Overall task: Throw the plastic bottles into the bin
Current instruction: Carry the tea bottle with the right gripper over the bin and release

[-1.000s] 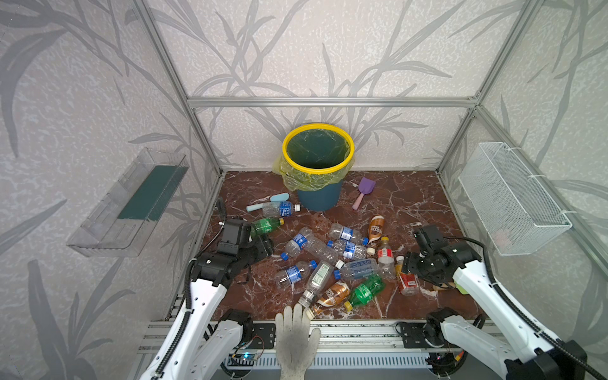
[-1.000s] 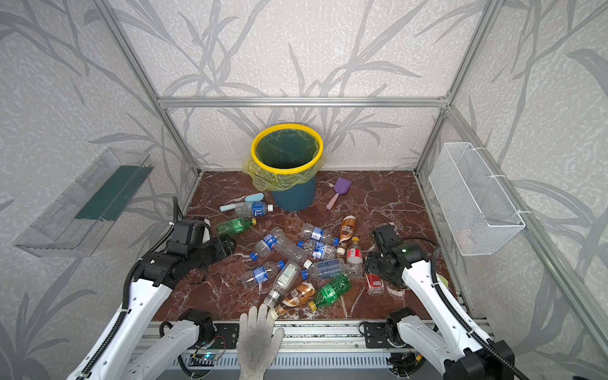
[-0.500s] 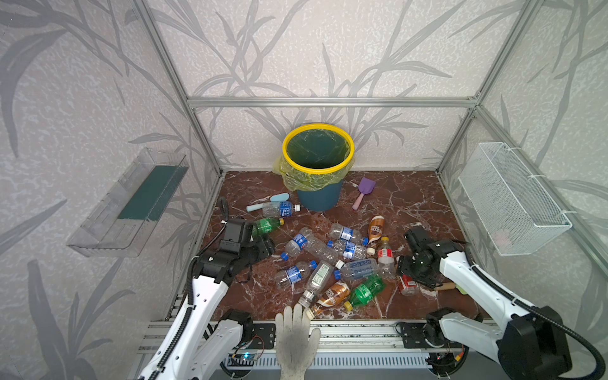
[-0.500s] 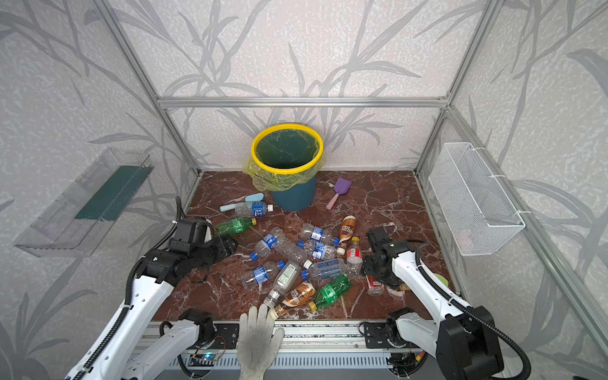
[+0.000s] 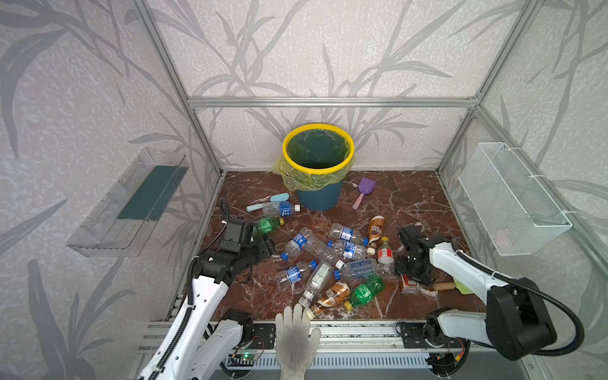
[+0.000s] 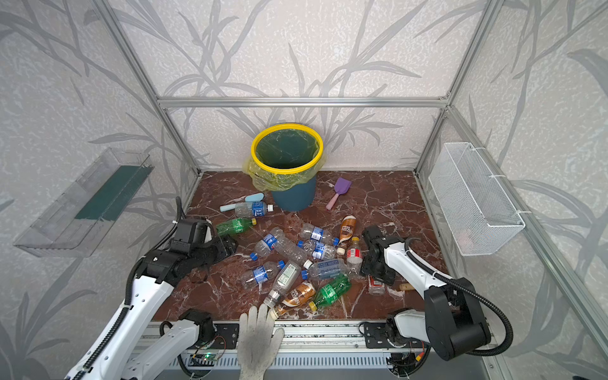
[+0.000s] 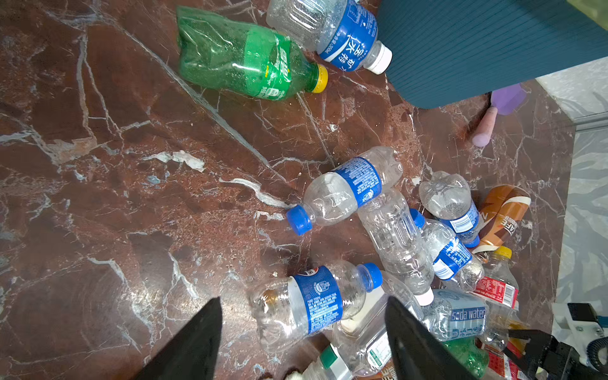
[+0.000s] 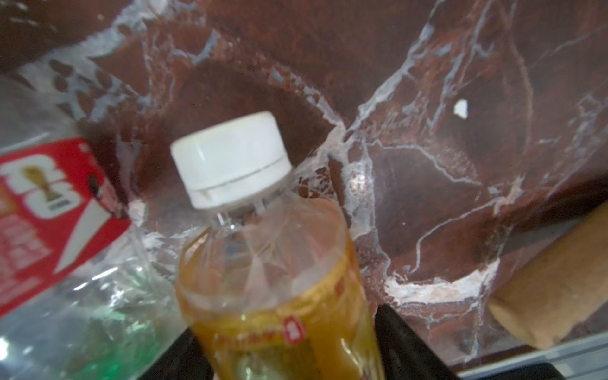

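Several plastic bottles (image 5: 316, 246) lie scattered on the marble floor, mostly clear with blue labels, some green or brown. The teal bin (image 5: 317, 199) with its yellow rim stands at the back, also in a top view (image 6: 293, 199). My left gripper (image 5: 267, 246) hovers open left of the pile; in the left wrist view a blue-labelled bottle (image 7: 316, 302) lies on the floor between its fingertips (image 7: 204, 329). My right gripper (image 5: 411, 274) is low at the pile's right side, closing on a white-capped bottle with a yellow-orange label (image 8: 273, 279).
A white gloved hand (image 5: 294, 332) rests at the front rail. A purple shovel (image 5: 363, 190) and a light-blue shovel (image 5: 268, 201) lie near the bin. A wooden handle (image 5: 444, 285) lies beside the right gripper. A wire basket (image 5: 513, 200) and a clear tray (image 5: 131, 204) hang on the side walls.
The right arm swung in toward the pile and dropped over the yellow-orange labelled bottle, its jaws narrowing onto it. The left gripper stayed still.
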You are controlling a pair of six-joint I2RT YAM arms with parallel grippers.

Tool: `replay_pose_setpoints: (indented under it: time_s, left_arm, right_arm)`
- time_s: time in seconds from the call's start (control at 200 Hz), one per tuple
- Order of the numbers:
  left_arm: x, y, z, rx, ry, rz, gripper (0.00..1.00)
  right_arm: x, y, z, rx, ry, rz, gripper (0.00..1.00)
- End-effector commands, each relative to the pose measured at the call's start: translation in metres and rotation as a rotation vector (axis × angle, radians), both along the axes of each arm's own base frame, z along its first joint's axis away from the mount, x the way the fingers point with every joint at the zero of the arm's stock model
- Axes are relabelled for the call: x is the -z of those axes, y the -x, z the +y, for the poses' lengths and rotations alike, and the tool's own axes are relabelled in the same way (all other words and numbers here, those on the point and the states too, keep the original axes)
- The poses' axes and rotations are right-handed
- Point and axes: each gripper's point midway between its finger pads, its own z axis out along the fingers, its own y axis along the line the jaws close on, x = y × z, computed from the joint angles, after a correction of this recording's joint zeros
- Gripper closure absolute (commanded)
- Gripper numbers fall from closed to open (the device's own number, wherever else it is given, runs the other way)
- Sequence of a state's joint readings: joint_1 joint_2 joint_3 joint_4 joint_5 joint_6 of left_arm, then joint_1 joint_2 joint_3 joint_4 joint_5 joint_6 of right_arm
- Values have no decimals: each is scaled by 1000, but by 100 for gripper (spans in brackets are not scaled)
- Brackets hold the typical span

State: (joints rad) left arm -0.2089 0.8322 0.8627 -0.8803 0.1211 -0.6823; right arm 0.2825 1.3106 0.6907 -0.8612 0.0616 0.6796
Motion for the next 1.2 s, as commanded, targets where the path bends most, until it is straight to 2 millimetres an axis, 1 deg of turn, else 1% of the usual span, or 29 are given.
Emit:
replay_pose_setpoints:
  time_s: [0.0,0.12,0.24,0.425,0.6,0.725,0.745,0.755,0.815,0.885,0.98,1.035,1.055,1.095,1.105,1.125,1.135,1.175,1.185,1.195]
  left_arm:
    - [-2,3,2,-10,-7,5,22]
    - [-4,3,2,-11,-8,0,22]
    - [-5,2,2,-11,-8,-2,22]
    - [-7,1,1,-9,-6,-5,22]
    - [-6,0,0,-5,0,-5,22]
    - [-5,-1,-2,-2,4,-2,22]
    - [-5,-1,-2,-1,4,-2,22]
    - [-5,-1,-2,-1,5,-3,22]
    - [-5,-1,-2,-2,8,-2,22]
    - [-6,-2,-3,0,12,-2,22]
    - [-8,-3,-4,2,16,-6,22]
    - [-9,-3,-5,6,18,-7,22]
    - [-11,-4,-5,5,18,-9,22]
    - [-13,-5,-5,9,19,-13,22]
    - [-14,-5,-5,8,20,-16,22]
    - [-15,-5,-5,9,19,-17,21]
    - [-16,-5,-5,9,19,-19,22]
    - [-19,-6,-5,9,20,-26,22]
    - [-20,-7,-5,8,20,-29,22]
    - [-20,-7,-5,7,21,-29,22]
  right_arm:
    - [-1,-5,-1,-10,10,-1,30]
    - [-3,-7,0,-8,3,-10,36]
    - [-10,-10,-1,-7,2,-35,42]
    - [-31,-14,-3,-5,2,-99,47]
    - [-56,-21,1,-9,-26,-175,48]
    - [-75,-29,10,-29,-88,-252,48]
    - [-78,-31,13,-32,-107,-269,48]
    - [-81,-33,16,-64,-117,-283,48]
    - [-91,-39,24,-80,-164,-334,48]
    - [-107,-52,39,-110,-243,-415,49]
    - [-143,-75,61,-150,-350,-535,50]
    - [-174,-94,77,-176,-410,-632,50]
    - [-189,-102,84,-185,-437,-676,50]
    - [-224,-120,99,-208,-493,-762,50]
    - [-229,-125,102,-215,-502,-773,51]
    - [-254,-136,112,-236,-529,-823,51]
    - [-262,-139,116,-245,-540,-837,51]
    - [-313,-163,135,-284,-582,-924,50]
    - [-330,-166,139,-294,-593,-955,50]
    - [-339,-173,145,-303,-600,-966,49]
